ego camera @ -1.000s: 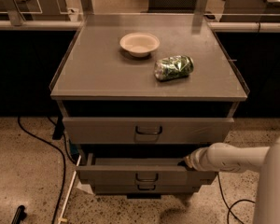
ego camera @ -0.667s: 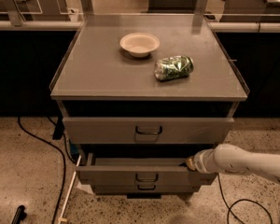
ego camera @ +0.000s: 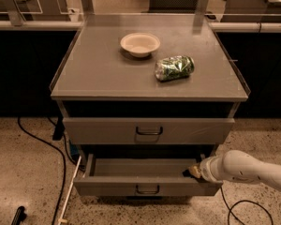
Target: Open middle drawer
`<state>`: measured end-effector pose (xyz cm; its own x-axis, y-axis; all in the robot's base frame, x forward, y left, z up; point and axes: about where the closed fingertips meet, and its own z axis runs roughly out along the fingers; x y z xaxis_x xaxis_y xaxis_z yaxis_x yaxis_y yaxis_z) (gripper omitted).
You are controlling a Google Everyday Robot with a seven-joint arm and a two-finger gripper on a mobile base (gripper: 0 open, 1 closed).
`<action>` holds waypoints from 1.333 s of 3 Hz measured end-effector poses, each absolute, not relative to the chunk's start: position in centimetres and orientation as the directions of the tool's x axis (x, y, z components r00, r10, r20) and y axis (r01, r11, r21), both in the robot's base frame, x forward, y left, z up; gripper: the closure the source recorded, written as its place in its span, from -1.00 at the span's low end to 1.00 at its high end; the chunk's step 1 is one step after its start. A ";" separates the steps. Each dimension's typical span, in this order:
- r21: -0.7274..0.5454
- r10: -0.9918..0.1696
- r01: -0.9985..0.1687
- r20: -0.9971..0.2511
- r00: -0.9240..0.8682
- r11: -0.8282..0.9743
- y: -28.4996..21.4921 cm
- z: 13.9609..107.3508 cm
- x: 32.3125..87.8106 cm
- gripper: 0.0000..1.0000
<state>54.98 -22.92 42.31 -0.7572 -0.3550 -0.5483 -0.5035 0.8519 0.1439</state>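
The middle drawer is grey, sits below the closed top drawer, and is pulled out part way. Its shallow tray shows, empty, and a small dark handle is at the centre of its front. My gripper is at the end of the white arm, which comes in from the right. The gripper sits at the drawer's right inner corner, just behind the front panel and against it.
On the cabinet top stand a white bowl and a crushed green can lying on its side. Black cables run over the speckled floor at the left, and another cable at the lower right. Dark counters flank the cabinet.
The middle drawer has slid further out toward the camera, showing more of its tray. My gripper has moved with it, staying at the right inner corner.
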 end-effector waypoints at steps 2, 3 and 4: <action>0.219 -0.354 -0.540 -0.551 -0.755 0.813 -22.5 41.8 52.3 1.00; 0.236 -0.349 -0.546 -0.556 -0.754 0.804 -22.1 41.9 51.4 1.00; 0.253 -0.344 -0.548 -0.556 -0.757 0.797 -21.8 41.8 50.7 1.00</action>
<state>50.68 -21.77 41.80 -0.7568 -0.3440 -0.5558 -0.5484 0.7969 0.2534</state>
